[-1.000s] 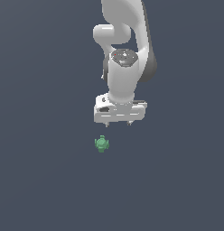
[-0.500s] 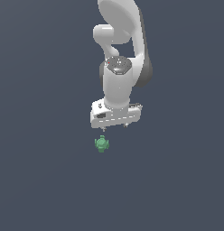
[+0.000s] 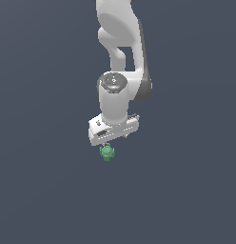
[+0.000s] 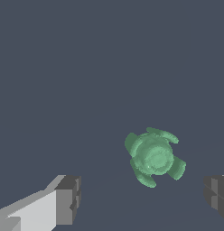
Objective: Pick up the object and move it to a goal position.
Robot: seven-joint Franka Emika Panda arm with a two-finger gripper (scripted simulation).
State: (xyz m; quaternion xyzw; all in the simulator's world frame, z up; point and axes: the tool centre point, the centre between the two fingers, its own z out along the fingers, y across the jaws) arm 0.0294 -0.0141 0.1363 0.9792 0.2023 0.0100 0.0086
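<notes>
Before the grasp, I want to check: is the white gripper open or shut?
Open. In the wrist view the white gripper has its two fingertips far apart, with the small green knobbly object between them, untouched.

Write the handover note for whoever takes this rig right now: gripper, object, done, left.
Gripper: open, holding nothing; its fingers stand apart on either side of the object.
Object: small green knobbly piece lying on the dark surface, just under the gripper in the exterior view, off-centre between the fingers in the wrist view.
Done: gripper placed over the object.
Left: centre, lower, close, lift, carry to the goal. No goal marker shows in either view.
</notes>
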